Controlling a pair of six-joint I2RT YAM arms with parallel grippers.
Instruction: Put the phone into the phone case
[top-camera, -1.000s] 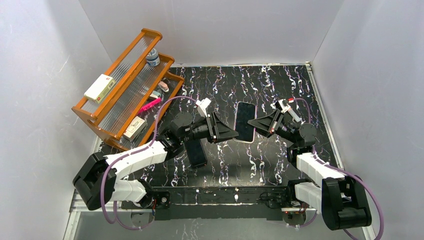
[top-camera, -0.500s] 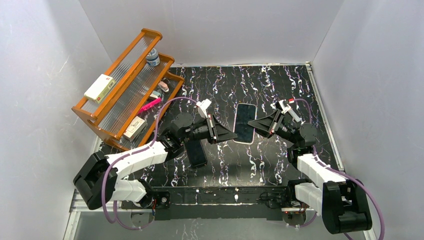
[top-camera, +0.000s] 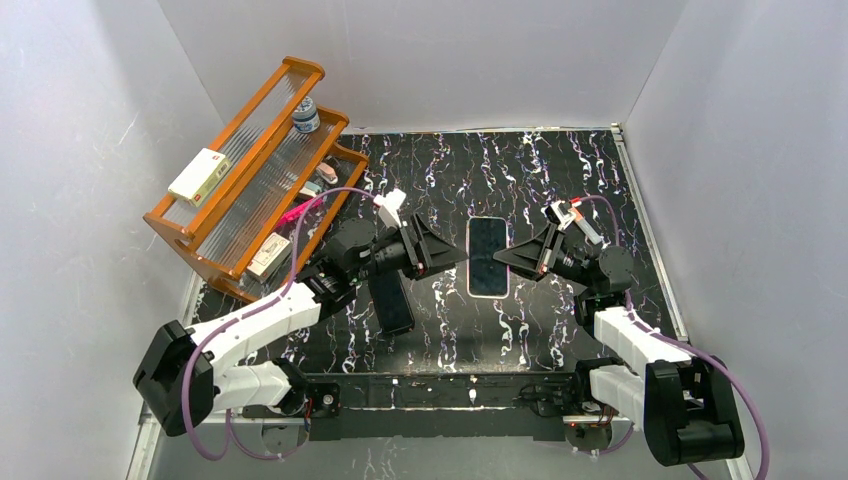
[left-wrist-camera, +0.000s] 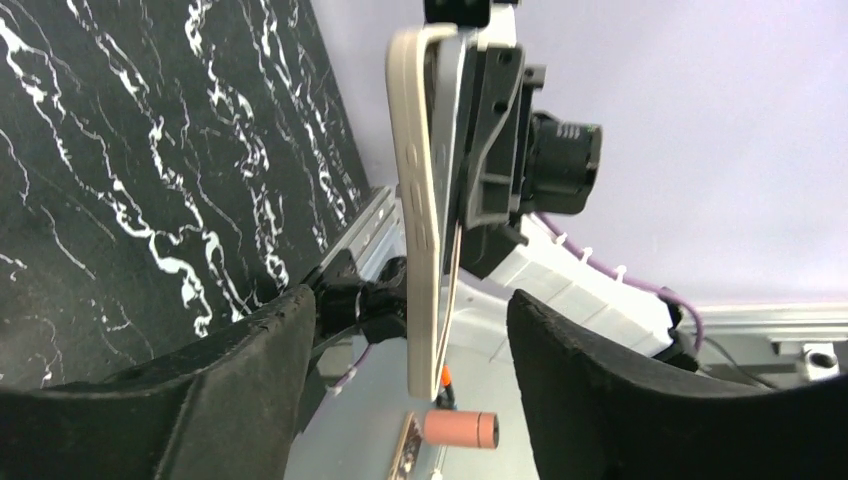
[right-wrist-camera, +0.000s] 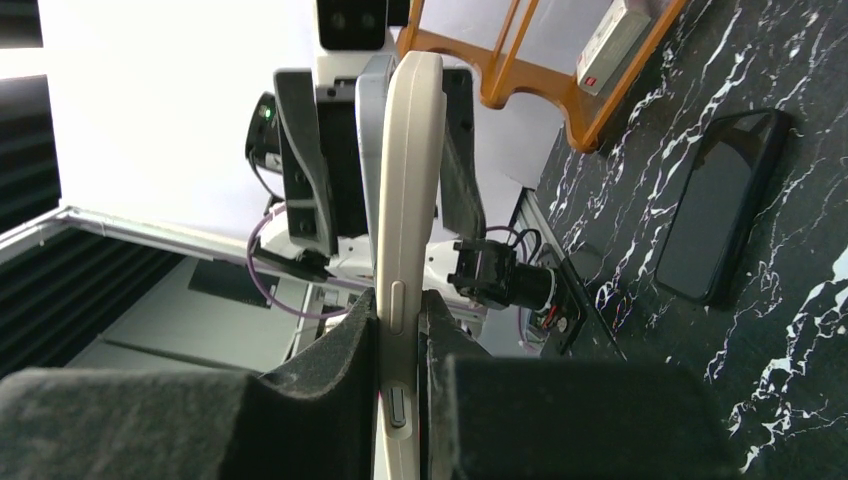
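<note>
The phone case (top-camera: 469, 262) is a cream shell held flat above the table's middle. A dark glossy phone (top-camera: 488, 254) shows inside its rim. My right gripper (top-camera: 504, 258) is shut on the case's right side. In the right wrist view the fingers (right-wrist-camera: 340, 385) pinch the cream edge (right-wrist-camera: 408, 180) by its side buttons. My left gripper (top-camera: 458, 256) is open at the case's left side. In the left wrist view the case edge (left-wrist-camera: 420, 200) stands between the spread fingers (left-wrist-camera: 250, 385) and touches neither.
A black slab (top-camera: 392, 303) lies flat on the marbled table by the left arm and also shows in the right wrist view (right-wrist-camera: 720, 205). An orange tiered rack (top-camera: 250, 170) with small boxes and a jar stands at the back left. White walls close in the sides.
The case with the phone has turned from slanted to square-on in the top view. The left gripper has shifted back and left, away from it. The right gripper keeps its hold.
</note>
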